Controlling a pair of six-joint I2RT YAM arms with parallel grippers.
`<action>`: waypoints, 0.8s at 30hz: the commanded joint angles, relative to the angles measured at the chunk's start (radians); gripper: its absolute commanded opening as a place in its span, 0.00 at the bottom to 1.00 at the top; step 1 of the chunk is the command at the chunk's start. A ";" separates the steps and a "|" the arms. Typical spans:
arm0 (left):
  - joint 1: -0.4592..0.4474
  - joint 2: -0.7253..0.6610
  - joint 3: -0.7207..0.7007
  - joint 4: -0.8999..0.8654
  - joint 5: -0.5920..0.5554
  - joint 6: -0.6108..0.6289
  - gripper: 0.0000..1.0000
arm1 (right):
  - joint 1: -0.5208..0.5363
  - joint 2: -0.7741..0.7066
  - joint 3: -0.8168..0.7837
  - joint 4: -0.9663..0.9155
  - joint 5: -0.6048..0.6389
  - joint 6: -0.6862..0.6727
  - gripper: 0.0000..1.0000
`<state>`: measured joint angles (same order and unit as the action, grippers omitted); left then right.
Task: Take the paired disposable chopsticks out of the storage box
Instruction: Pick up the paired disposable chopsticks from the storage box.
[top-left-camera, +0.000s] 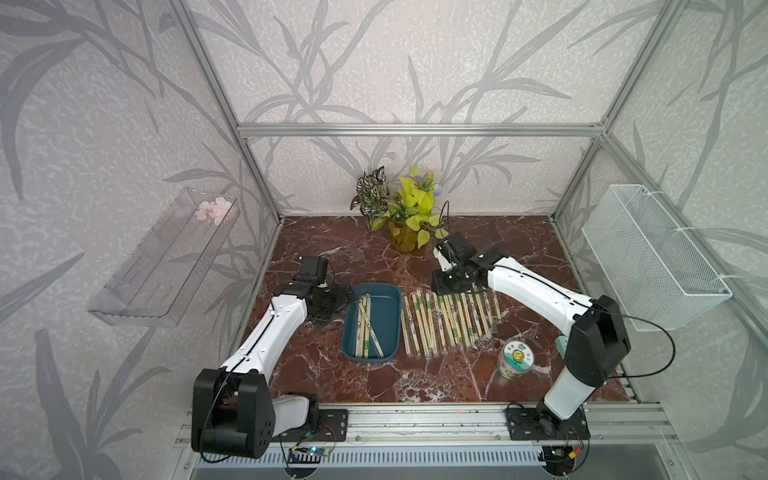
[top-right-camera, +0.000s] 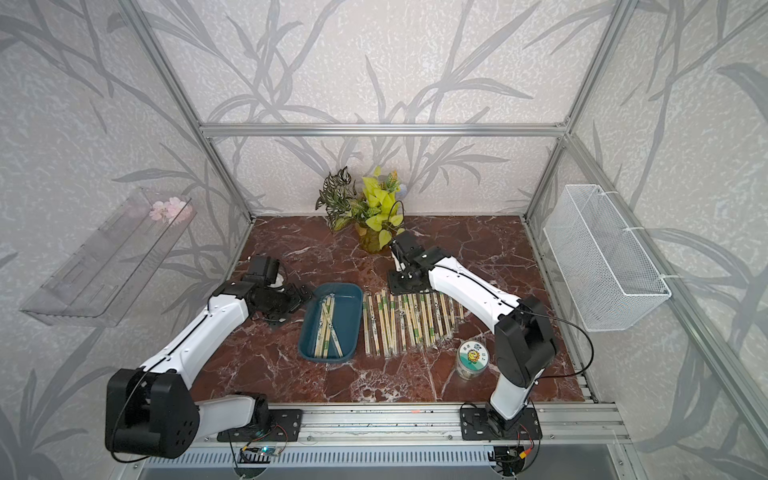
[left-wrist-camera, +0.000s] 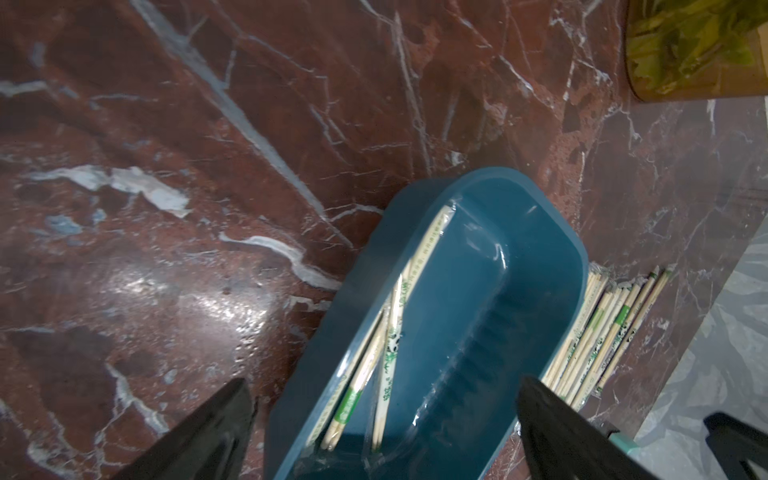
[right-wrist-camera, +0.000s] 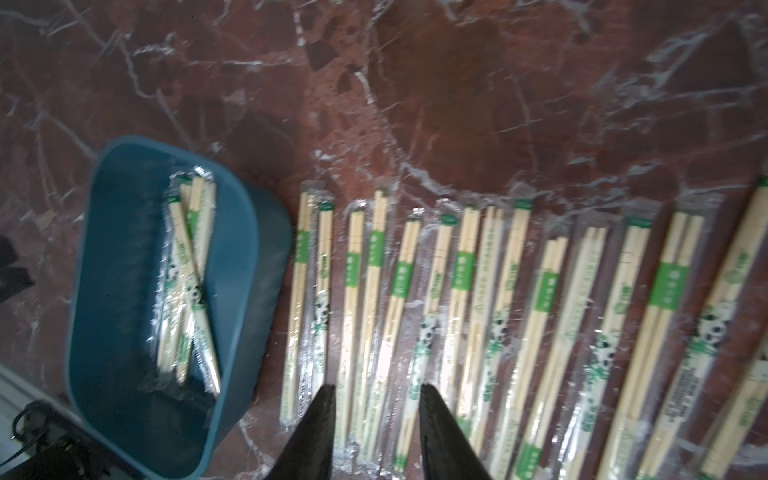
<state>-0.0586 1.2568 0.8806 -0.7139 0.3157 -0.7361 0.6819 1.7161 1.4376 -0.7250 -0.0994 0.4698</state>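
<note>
While the top views show both claws, the wrist views show them closer: left claw (left-wrist-camera: 382, 379), spread to its widest and empty, at the far left corner of the storage box (left-wrist-camera: 478, 291); right claw (right-wrist-camera: 376, 388), parted a little, gripping nothing, above the row of sleeved pairs (right-wrist-camera: 498, 311) on the counter (right-wrist-camera: 457, 83). A few paired disposable chopsticks (top-left-camera: 365, 328) lie crossed inside the box, just left of the row, whose far ends the right arm (top-left-camera: 536, 286) covers. Also present: lidded jar (top-left-camera: 515, 357) near the row, potted plant (top-left-camera: 405, 212) at the back, wire basket (top-left-camera: 652, 257) and clear shelf (top-left-camera: 166, 257) on the side walls.
</note>
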 joint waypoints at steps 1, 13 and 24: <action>0.056 -0.037 -0.041 -0.039 0.023 0.004 1.00 | 0.077 -0.026 0.037 0.019 -0.027 0.049 0.37; 0.147 -0.034 -0.093 -0.067 0.099 0.044 1.00 | 0.309 0.143 0.207 -0.037 0.017 0.111 0.39; 0.202 -0.005 -0.114 -0.053 0.112 0.070 1.00 | 0.369 0.315 0.312 -0.075 -0.015 0.082 0.40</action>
<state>0.1284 1.2377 0.7784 -0.7555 0.4232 -0.6910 1.0302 1.9949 1.7134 -0.7628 -0.1055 0.5701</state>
